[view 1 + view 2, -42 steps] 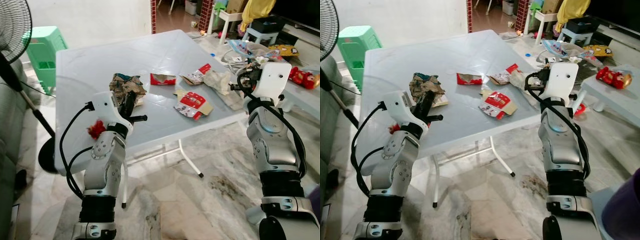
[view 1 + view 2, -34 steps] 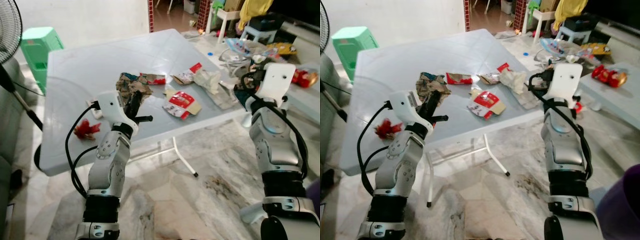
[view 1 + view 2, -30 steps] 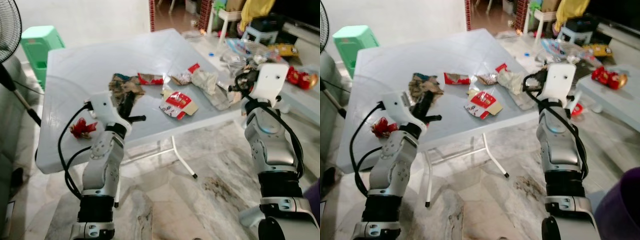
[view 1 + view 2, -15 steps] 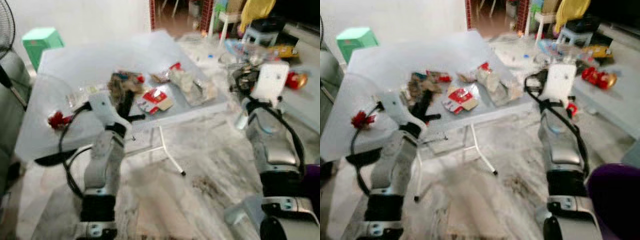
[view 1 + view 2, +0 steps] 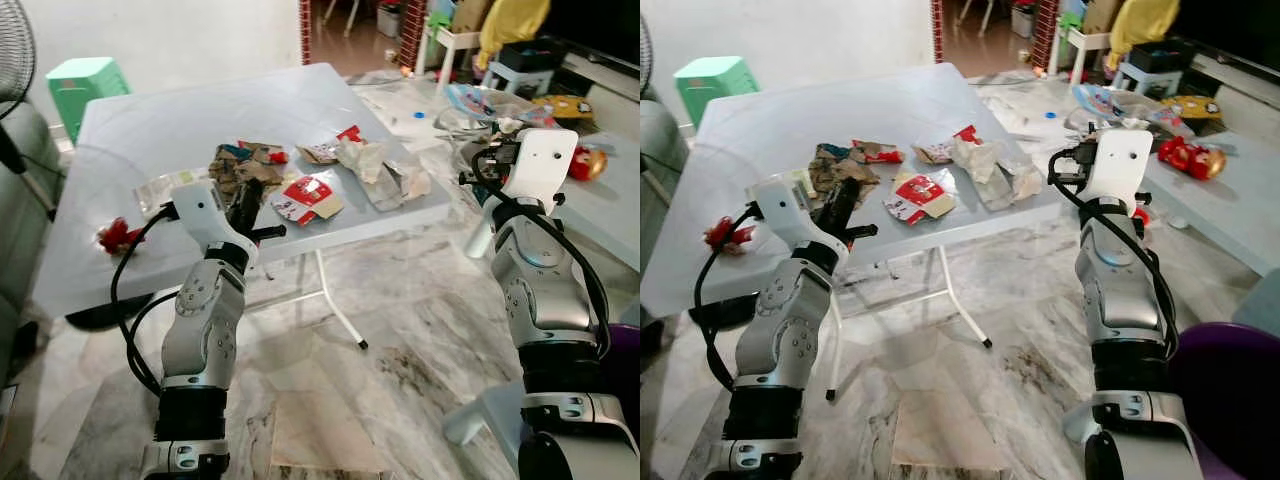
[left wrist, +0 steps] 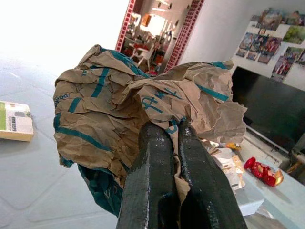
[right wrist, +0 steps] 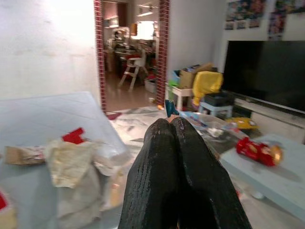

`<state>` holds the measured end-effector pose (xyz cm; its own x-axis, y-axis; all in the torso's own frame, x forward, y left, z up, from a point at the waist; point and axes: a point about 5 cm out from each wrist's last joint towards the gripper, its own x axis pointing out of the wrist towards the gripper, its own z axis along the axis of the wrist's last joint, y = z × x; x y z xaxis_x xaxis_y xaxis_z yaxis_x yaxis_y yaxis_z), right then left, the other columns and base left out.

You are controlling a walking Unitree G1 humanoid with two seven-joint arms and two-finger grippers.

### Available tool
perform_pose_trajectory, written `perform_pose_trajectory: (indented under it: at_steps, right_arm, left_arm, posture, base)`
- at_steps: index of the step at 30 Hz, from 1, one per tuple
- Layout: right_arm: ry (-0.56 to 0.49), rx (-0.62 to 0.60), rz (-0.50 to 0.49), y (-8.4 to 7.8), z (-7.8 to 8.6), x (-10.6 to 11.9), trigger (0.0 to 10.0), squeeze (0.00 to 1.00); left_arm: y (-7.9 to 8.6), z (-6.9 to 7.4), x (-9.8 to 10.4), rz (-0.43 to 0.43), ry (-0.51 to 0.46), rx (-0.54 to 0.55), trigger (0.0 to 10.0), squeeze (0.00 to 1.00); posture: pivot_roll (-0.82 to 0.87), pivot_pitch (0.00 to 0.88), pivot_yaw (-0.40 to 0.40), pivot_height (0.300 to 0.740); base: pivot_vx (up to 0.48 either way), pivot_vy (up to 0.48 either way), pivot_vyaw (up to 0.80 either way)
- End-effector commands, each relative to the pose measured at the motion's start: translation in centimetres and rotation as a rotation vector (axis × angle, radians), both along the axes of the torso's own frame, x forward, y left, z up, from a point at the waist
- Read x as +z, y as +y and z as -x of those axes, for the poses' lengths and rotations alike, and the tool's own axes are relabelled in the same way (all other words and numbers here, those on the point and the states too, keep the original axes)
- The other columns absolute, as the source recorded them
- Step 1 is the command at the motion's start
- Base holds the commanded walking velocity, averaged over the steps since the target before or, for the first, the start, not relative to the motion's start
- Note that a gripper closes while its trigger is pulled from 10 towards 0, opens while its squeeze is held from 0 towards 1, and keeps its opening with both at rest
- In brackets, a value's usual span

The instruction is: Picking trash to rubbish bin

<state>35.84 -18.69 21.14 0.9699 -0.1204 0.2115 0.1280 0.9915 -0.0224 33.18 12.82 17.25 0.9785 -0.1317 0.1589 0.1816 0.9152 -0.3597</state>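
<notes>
Silver and bent at the elbow, the left arm lifts the left gripper [image 5: 243, 205] over the near edge of the grey table [image 5: 150, 120] in the left eye view, fingers pinched on a crumpled brown paper bag [image 5: 232, 168]. Right eye view — the right gripper [image 5: 1065, 165] is raised beside the table's right edge, near the wrappers [image 5: 985, 165]. Left wrist view: the bag bulges above the clamped fingers [image 6: 152, 157]. Right wrist view: fingers [image 7: 164, 157] pressed together on a small scrap of brown and teal paper.
</notes>
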Motion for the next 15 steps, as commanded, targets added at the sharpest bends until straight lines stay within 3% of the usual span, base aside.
perform_pose_trajectory:
  at_steps: [1,15]
  right_arm:
    - [-0.001,-0.011,0.005,-0.22,-0.11,0.38,0.0,0.00]
    - [-0.004,-0.008,0.003,-0.18,-0.19,0.52,0.0,0.00]
  left_arm:
    - [-0.25,-0.25,0.25,0.009,0.003,-0.007,0.0,0.00]
    - [-0.10,-0.35,0.25,0.017,0.009,-0.001,0.0,0.00]
  posture:
    - [0.01,0.033,0.010,0.740]
    - [0.01,0.028,0.010,0.740]
  base:
    - [0.000,0.000,-0.80]
    - [0.000,0.000,-0.80]
